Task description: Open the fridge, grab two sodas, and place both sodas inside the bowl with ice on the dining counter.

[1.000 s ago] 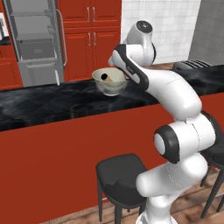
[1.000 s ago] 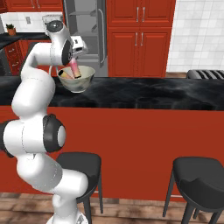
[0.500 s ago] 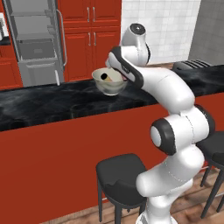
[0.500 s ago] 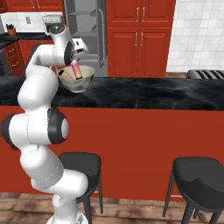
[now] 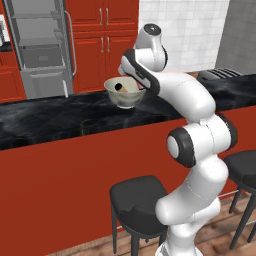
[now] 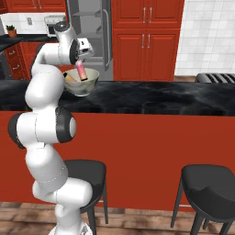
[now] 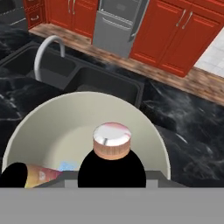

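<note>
The gripper (image 6: pixel 81 62) is closed on a soda (image 6: pixel 81 71), held tilted over the bowl (image 6: pixel 87 85) with its lower end inside the rim. A second soda (image 7: pixel 30 175) is seen lying in the bowl on the dining counter (image 6: pixel 151 98) — a bluish patch beside it cannot be made out, and no label can be read. The fridge (image 5: pixel 42 47) stands open behind, its shelves partly cut off.
</note>
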Motion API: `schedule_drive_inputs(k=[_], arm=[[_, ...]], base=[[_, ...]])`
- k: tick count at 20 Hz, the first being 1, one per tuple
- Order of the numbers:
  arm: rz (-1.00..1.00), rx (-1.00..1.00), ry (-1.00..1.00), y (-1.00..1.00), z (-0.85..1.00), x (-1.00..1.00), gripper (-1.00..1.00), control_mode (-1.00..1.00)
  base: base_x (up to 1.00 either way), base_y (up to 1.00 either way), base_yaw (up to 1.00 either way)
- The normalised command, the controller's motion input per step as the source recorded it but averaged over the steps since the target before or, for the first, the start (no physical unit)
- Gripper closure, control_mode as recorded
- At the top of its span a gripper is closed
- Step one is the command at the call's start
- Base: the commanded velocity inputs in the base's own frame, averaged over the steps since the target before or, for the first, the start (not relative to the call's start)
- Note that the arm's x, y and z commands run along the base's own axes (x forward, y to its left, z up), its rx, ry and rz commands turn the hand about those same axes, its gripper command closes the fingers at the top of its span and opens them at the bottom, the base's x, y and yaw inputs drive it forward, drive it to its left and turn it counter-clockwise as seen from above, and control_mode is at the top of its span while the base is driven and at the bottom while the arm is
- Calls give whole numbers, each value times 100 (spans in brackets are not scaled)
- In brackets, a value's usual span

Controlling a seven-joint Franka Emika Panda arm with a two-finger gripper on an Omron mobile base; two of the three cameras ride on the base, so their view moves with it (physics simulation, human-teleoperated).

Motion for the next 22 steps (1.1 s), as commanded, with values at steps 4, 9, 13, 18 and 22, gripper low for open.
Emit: schedule_drive_inputs(k=[4,9,13,18,22], arm=[[0,0,0,6,-7,29,100,-100],[0,0,0,15,-19,33,100,-100],[0,0,0,9,-22,29,100,-100],[0,0,1,0,-27,8,100,-100],[0,0,1,0,-26,5,100,-100]], base=[[0,0,0],[0,0,0],[0,0,0],[0,0,0],[0,0,0]])
